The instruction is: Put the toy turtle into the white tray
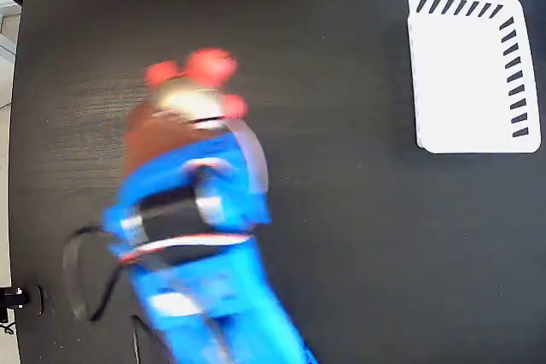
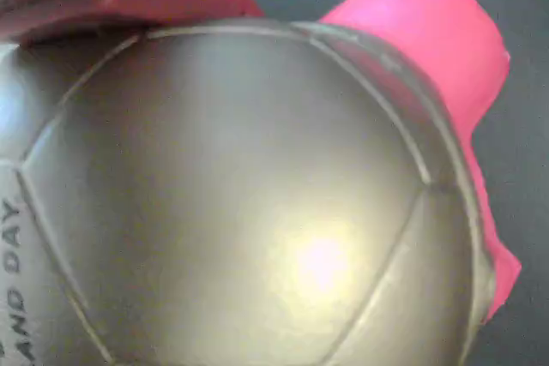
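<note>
The blue arm (image 1: 200, 245) is blurry over the toy turtle (image 1: 192, 91) on the left of the black worktop (image 1: 341, 253). I cannot tell if the jaws are apart or together. The white tray (image 1: 465, 74) sits far away at the top right.

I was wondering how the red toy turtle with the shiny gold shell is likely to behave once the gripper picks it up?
The red toy turtle with the shiny gold shell looks like rigid plastic, so it should probably hold its shape. The domed, glossy shell reflects a bright highlight, so the fingers may slip on it. Being small beside the blue arm, it is likely light.
</note>
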Robot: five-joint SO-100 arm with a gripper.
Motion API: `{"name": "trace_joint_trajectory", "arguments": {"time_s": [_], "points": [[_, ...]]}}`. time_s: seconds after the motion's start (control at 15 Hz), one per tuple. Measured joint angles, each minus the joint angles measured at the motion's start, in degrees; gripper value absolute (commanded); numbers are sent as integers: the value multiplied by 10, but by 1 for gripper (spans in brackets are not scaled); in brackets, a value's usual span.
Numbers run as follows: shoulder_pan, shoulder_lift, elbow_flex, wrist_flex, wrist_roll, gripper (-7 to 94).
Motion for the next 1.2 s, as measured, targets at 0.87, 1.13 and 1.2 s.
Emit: {"name": "trace_joint_trajectory", "arguments": {"time_s": [0.87, 1.13, 1.2], "points": [[373, -407, -483, 18, 338, 0], [450, -471, -566, 5, 420, 0], [457, -480, -574, 2, 438, 0]]}}
